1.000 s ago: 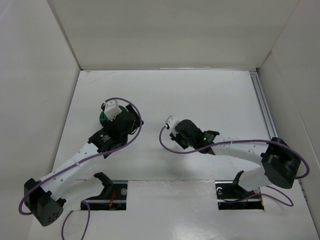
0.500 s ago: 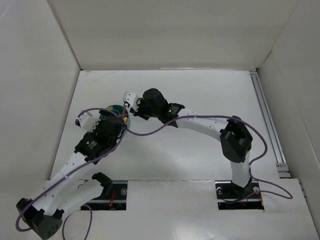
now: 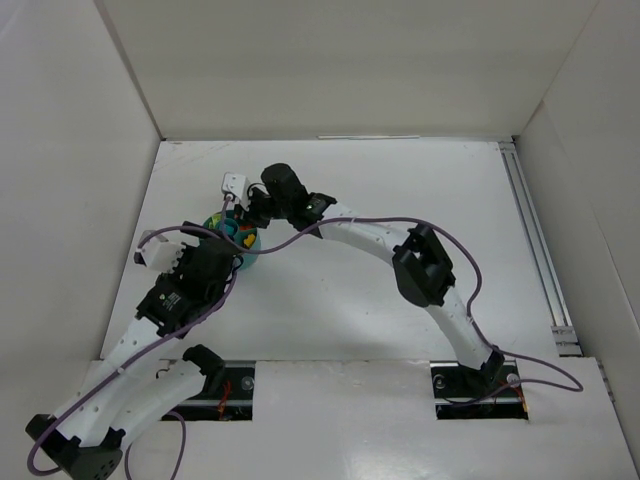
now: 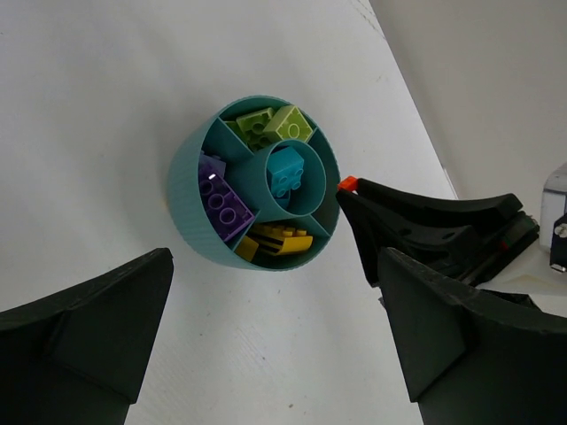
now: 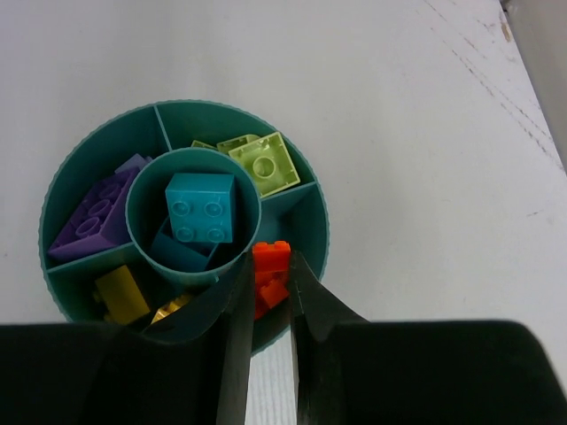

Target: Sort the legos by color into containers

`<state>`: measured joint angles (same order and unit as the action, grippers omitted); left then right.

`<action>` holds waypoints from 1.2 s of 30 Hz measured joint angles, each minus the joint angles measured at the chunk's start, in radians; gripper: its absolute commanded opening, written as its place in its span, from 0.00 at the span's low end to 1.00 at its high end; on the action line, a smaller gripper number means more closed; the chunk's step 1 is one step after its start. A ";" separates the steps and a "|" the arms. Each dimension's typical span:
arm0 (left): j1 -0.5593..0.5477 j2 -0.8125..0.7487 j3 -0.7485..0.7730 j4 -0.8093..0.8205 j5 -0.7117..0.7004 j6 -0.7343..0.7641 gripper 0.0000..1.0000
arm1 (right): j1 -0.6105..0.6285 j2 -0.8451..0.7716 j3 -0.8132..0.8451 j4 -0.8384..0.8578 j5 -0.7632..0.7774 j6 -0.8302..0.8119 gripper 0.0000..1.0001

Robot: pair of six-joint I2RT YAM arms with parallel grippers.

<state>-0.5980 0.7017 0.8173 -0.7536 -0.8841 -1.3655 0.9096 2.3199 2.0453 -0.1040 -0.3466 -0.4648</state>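
The left gripper (image 4: 275,262) hangs released, its two black fingers (image 4: 97,319) spread wide, and the teal dish (image 4: 184,199) sits on the white table (image 4: 106,80) beyond the gap between them, touching neither. The dish is round smooth plastic with a finely ribbed outer wall, a central cup (image 5: 131,212) and wedge compartments around it. Going across from the left, one wedge holds two studded purple blocks (image 5: 89,221), the wedge beneath it two yellow pieces (image 5: 120,292), the cup two teal blocks (image 5: 201,208), the upper one square with four studs, and the upper right wedge at least two lime green blocks (image 5: 264,166). At the dish's right side the right gripper (image 5: 267,282) is clenched on one small orange lego (image 5: 271,258), its narrow black fingers (image 5: 232,354) pressed to either side of the piece, which sits over the wedge beside the cup, just inside the rim.
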 measured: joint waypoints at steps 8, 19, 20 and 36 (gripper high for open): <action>0.000 0.000 0.000 0.001 -0.003 0.000 1.00 | -0.002 0.047 0.045 0.000 -0.029 0.032 0.41; 0.000 -0.008 0.000 0.002 -0.004 0.005 1.00 | -0.012 0.043 0.047 0.000 -0.050 0.048 0.97; 0.000 -0.010 0.000 0.005 -0.002 0.010 1.00 | -0.012 0.035 0.037 -0.001 -0.045 0.050 1.00; 0.004 0.016 -0.068 0.375 0.283 0.455 1.00 | -0.206 -0.966 -0.970 0.076 0.386 0.024 1.00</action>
<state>-0.5938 0.7177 0.7490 -0.3782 -0.6010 -0.9100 0.7036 1.3544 1.0752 -0.0280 0.0399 -0.4408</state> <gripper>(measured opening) 0.997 0.995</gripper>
